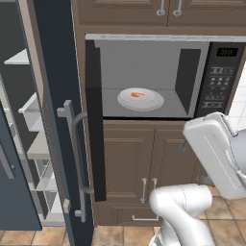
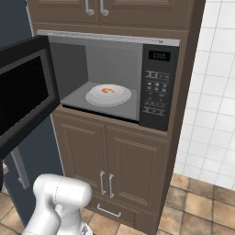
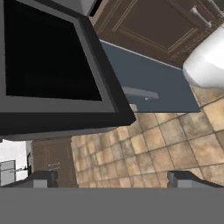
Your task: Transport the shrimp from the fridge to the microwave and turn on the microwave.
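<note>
Brown cabinets frame the microwave (image 1: 158,77), door swung wide; shrimp (image 2: 108,90) lies on the white plate (image 2: 120,99) inside. Claw (image 3: 113,178) wide, empty, beside the door. Transport looks finished; next: shut door, press keypad (image 2: 157,94)

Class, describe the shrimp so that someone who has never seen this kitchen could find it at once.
Look for the microwave built into the brown cabinets, its door swung open to the left. On the grey cavity floor lies a round white plate, and the shrimp rests on it. It is a tiny curved orange morsel, the one bright spot inside.
</note>
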Tool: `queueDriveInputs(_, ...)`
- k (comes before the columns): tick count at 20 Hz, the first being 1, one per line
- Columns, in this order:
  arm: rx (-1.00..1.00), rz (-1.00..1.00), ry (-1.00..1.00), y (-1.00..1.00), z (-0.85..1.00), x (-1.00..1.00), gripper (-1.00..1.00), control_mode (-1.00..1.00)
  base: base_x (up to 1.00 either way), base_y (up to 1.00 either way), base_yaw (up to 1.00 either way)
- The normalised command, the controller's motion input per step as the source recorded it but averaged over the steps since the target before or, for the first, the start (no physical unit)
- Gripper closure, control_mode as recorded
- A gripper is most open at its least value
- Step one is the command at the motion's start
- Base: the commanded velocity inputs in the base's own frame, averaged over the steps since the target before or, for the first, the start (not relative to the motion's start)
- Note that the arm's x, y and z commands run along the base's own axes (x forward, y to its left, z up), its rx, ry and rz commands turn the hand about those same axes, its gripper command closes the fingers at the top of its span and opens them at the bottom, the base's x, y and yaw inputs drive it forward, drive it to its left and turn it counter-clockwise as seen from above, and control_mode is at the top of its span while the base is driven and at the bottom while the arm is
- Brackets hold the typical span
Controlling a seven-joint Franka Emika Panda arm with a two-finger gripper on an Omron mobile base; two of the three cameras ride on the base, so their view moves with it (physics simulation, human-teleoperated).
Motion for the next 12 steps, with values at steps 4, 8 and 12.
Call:
queueDriveInputs(4, 0.07, -0.1, 0.17, 0.35, -0.07, -0.2, -1.0, -1.0, 0.0, 0.0, 0.0)
queueDriveInputs(8, 0.03, -0.12, 0.15, 0.4, -0.1, -0.07, -1.0, -1.0, 0.0, 0.0, 0.0)
queueDriveInputs(12, 0.02, -0.07, 0.08, 0.32, -0.02, -0.24, -1.0, -1.0, 0.0, 0.0, 0.0)
